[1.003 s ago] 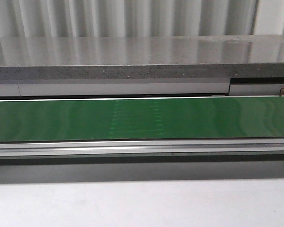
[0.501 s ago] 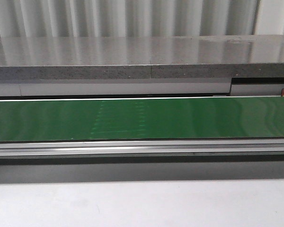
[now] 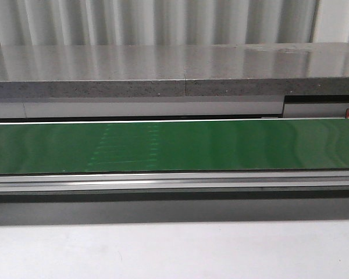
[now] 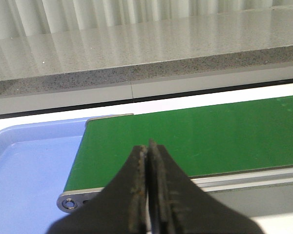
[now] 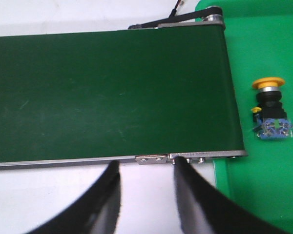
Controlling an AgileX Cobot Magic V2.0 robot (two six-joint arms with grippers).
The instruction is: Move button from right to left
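Observation:
The button (image 5: 270, 109), with an orange-yellow cap, black collar and blue-grey body, lies on its side in a green tray (image 5: 263, 44) just past the end of the green conveyor belt (image 5: 107, 92). My right gripper (image 5: 145, 168) is open and empty, over the white table by the belt's metal side rail, some way from the button. My left gripper (image 4: 147, 148) is shut and empty above the other end of the belt (image 4: 195, 136), beside a light blue tray (image 4: 29, 165). Neither gripper shows in the front view, nor does the button.
The front view shows the green belt (image 3: 174, 145) running across, its metal rail (image 3: 174, 183) in front and a grey stone counter (image 3: 174, 70) behind. A thin cable (image 5: 178, 7) lies near the belt's roller by the green tray.
A faint pale pattern on the belt has shifted leftwards across the front view. Nothing else has moved there.

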